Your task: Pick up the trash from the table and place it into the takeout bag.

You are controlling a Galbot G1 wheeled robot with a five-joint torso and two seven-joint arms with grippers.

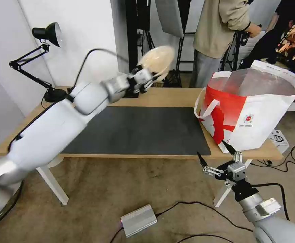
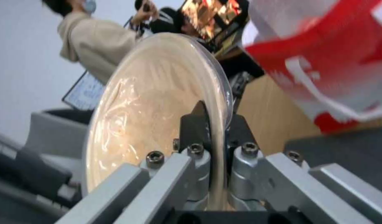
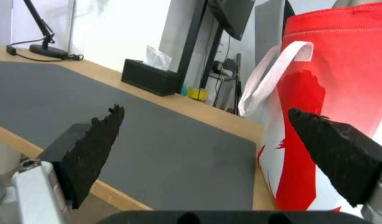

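A shallow beige bowl (image 1: 156, 60) hangs tilted on edge in the air over the far edge of the table (image 1: 174, 98). My left gripper (image 1: 149, 77) is shut on its rim. In the left wrist view the bowl (image 2: 153, 105) stands between the pinched fingers (image 2: 195, 124), with the takeout bag (image 2: 336, 59) beyond it. The white-and-red takeout bag (image 1: 255, 114) stands open on the table's right end, foil lining showing. My right gripper (image 1: 211, 148) is open and empty, in front of the table's front edge near the bag (image 3: 336, 74).
A dark grey mat (image 1: 137, 130) covers the table's middle. A black desk lamp (image 1: 47, 33) stands at the back left and a black tissue box (image 3: 151, 81) at the far edge. On the floor lie a silver box (image 1: 139, 220) and cables (image 1: 289, 162).
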